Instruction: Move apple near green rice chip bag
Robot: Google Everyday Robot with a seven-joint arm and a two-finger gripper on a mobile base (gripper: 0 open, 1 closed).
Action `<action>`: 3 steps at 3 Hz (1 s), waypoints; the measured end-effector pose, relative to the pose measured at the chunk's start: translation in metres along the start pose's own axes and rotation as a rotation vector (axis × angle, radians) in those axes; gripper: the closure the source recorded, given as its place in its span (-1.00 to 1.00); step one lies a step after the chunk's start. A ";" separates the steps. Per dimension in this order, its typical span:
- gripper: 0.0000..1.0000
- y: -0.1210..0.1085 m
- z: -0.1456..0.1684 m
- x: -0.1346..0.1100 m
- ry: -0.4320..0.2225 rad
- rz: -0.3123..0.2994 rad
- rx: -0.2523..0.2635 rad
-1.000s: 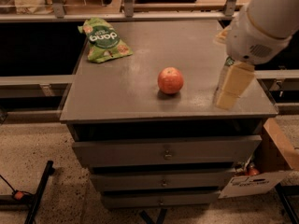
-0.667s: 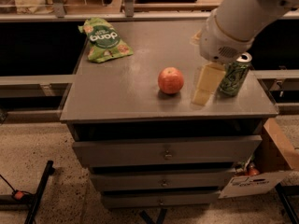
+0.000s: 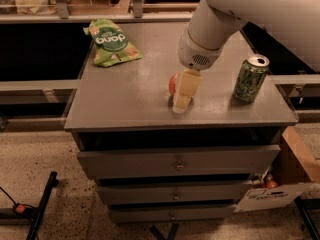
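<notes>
The apple (image 3: 172, 83) is a small red-orange fruit on the grey cabinet top (image 3: 135, 94), near its middle; only its left edge shows, the rest is hidden behind my gripper. My gripper (image 3: 182, 100) hangs from the white arm directly in front of the apple, its cream finger pointing down to the tabletop. The green rice chip bag (image 3: 111, 42) lies flat at the far left corner of the top, well away from the apple and gripper.
A green drink can (image 3: 250, 78) stands upright near the right edge of the top. The cabinet has drawers (image 3: 176, 162) below. A cardboard box (image 3: 295, 169) sits on the floor at the right. A rail and shelves run behind the cabinet.
The arm has swung left from beside the can to in front of the apple, now covering most of it. The can, hidden before, now stands in full view.
</notes>
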State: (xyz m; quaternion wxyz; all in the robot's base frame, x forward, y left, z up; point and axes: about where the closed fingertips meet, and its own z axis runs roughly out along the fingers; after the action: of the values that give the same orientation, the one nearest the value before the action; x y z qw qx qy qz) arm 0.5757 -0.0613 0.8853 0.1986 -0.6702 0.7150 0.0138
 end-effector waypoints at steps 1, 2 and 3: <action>-1.00 -0.015 0.028 0.002 0.014 0.056 -0.010; -1.00 -0.027 0.048 0.009 0.031 0.105 -0.012; -0.63 -0.033 0.058 0.015 0.038 0.136 -0.007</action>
State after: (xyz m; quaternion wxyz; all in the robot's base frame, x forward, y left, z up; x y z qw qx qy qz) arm 0.6221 -0.0627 0.8354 0.1815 -0.6210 0.7623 0.0171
